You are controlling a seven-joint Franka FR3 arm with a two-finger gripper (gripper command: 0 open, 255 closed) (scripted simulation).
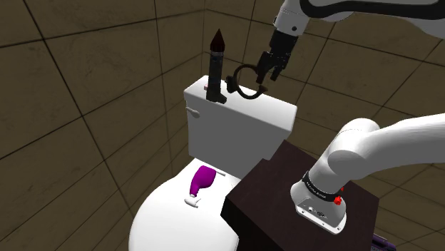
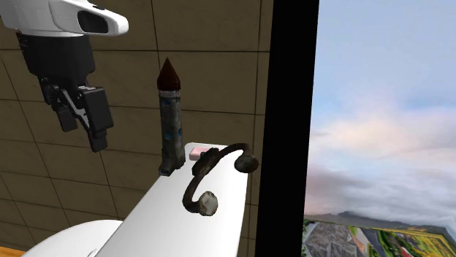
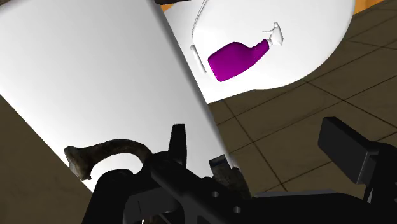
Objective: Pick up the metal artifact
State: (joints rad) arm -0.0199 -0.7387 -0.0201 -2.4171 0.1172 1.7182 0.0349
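Black fingers point(image 3: 347, 153), mine, stand apart and grip nothing as they hang in the air above the white toilet tank lid point(image 2: 168, 219). Just beside one finger, not between the two, lies the metal artifact point(image 2: 196, 175). It is a dark, rusty-looking curved bar, like an open ring with a knob on each end, and it rests on the lid near its edge. An upright rocket-shaped object point(image 2: 170, 120) with a dark red tip stands on the same lid, close behind the artifact. Further out and lower, a purple spray bottle point(image 3: 235, 58) lies on the closed toilet seat point(image 1: 164, 221). I judge the step in hand to be the approach. To do it well I should shift sideways until the bar sits between my fingers. Then I should come down across its thin middle rather than a knob, keep off the rocket, and close only once both fingers flank the bar.
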